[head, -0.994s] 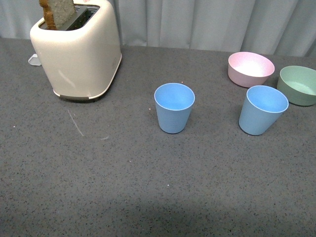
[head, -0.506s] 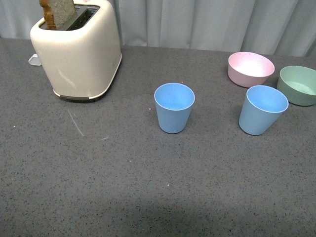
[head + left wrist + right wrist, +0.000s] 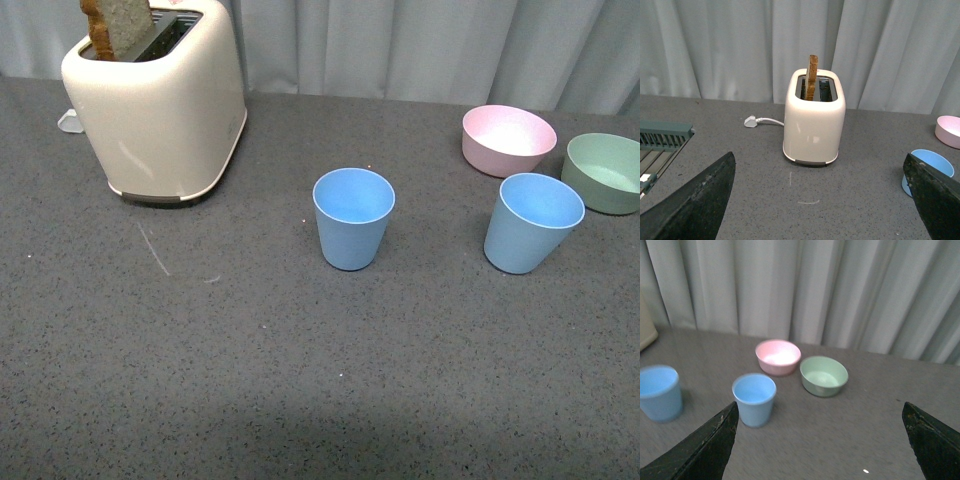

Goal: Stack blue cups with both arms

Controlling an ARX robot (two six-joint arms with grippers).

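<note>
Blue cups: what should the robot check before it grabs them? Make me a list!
1. The middle blue cup and the right blue cup stand upright, mouths up: ok.
2. Both cups are empty: ok.
3. The left gripper is open, holding nothing: ok.
4. The right gripper is open, holding nothing: ok.
5. Room around the middle cup, with the toaster well away: ok.
6. Finger room around the right cup, with the pink bowl and green bowl close by: cannot tell.
</note>
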